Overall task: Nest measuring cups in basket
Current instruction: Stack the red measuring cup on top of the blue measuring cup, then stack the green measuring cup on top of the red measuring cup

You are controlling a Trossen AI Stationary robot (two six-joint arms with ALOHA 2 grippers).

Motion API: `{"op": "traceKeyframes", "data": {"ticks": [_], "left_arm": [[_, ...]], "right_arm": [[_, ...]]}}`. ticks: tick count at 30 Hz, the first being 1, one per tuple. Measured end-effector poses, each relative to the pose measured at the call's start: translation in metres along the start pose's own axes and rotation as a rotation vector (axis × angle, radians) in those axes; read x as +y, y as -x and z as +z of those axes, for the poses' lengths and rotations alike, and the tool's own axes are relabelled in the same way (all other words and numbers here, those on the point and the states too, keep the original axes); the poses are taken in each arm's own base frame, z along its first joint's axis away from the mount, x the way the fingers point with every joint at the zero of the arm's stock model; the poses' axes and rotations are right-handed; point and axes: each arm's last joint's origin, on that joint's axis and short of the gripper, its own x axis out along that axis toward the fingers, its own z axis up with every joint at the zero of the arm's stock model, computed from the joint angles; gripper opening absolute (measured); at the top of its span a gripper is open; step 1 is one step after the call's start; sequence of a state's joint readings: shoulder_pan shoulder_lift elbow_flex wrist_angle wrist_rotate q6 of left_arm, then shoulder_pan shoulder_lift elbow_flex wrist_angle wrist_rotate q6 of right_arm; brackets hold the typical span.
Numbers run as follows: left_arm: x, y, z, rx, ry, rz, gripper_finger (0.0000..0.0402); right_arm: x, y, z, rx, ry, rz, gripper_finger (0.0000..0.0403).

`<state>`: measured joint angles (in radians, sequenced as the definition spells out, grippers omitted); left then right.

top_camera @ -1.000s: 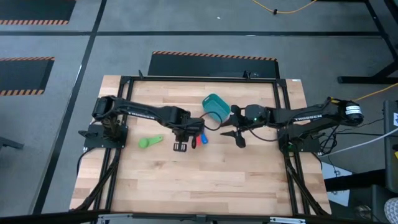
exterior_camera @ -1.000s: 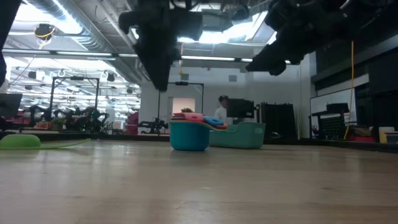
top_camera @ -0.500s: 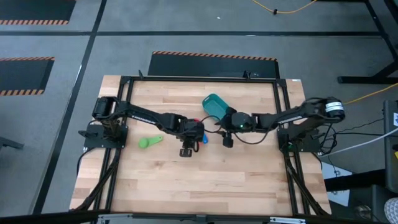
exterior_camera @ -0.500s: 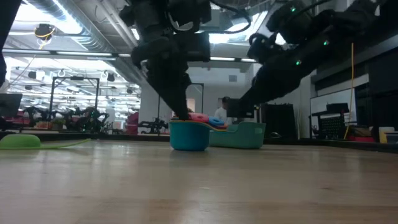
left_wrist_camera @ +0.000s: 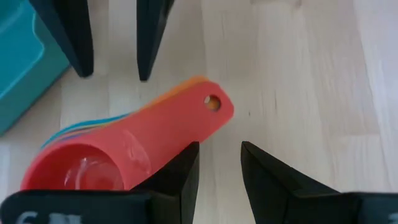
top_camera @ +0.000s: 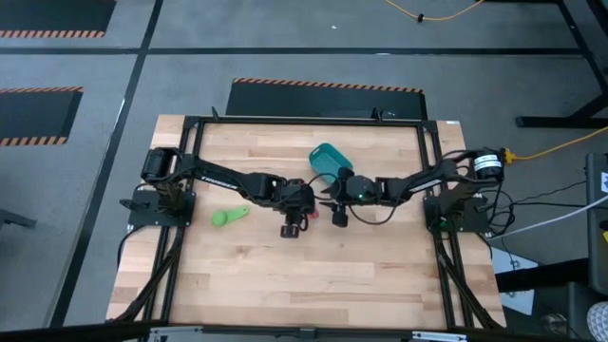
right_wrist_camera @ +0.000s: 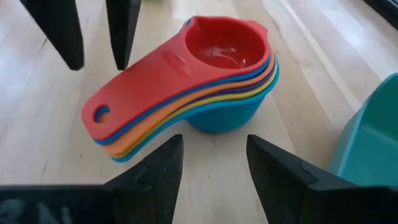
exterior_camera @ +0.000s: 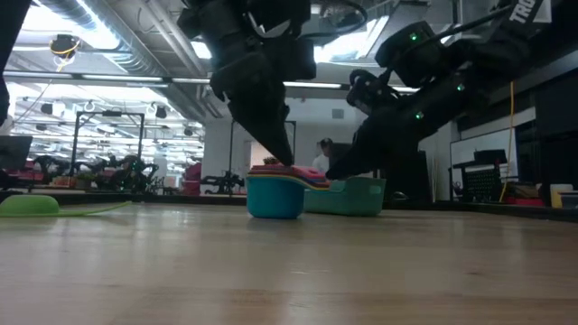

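Two claws flank nested cups (right_wrist_camera: 186, 93) | green cup (top_camera: 229, 217): high and low views

We can make out white letters on the right arm (exterior_camera: 524, 11) in the low view, but they are cut off and unreadable. On the left arm (left_wrist_camera: 37, 219) we see pale marks, also illegible.

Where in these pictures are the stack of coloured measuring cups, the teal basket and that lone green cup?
stack of measuring cups (right_wrist_camera: 224, 46), right wrist view, on the red top cup's bowl.
basket (top_camera: 327, 158), high view, on its teal floor.
green cup (top_camera: 222, 218), high view, on its round bowl.
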<state>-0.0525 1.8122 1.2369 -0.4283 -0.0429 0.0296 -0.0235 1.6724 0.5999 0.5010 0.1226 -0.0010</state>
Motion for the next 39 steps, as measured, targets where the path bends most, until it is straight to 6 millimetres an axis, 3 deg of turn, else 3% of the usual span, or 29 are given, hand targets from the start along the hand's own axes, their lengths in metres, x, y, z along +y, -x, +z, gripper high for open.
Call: {"op": "traceKeyframes", "data": {"ticks": [5,7,9,15,22,26,33,39], "left_arm": [[0.0,0.001,0.002,-0.018,0.0,-0.001,0.0112],[0.0,0.011,0.004,-0.017,0.0,-0.011,0.0111],[0.001,0.028,0.01,-0.045,0.0,-0.012,0.0112],[0.008,0.085,0.002,-0.018,0.024,0.0,0.0111],[0.027,0.157,-0.02,-0.026,0.12,0.035,0.0111],[0.043,0.185,-0.034,-0.04,0.175,0.075,0.0111],[0.082,0.197,-0.051,-0.022,0.169,0.049,0.0111],[0.119,0.18,-0.064,0.014,0.147,-0.149,0.0111]], "right_arm": [[0.0,-0.001,-0.001,0.003,0.002,0.002,0.0182],[0.002,0.0,0.0,0.001,0.005,0.009,0.0182],[0.003,0.002,0.002,-0.011,0.007,0.024,0.0182],[0.005,0.008,0.009,-0.041,0.009,0.061,0.0182],[0.005,0.013,0.015,-0.066,0.008,0.059,0.0182],[0.005,0.013,0.015,-0.068,0.004,0.059,0.0182],[0.004,0.013,0.016,-0.082,0.001,0.059,0.0182],[0.004,0.013,0.017,-0.09,-0.026,0.061,0.0182]]}}
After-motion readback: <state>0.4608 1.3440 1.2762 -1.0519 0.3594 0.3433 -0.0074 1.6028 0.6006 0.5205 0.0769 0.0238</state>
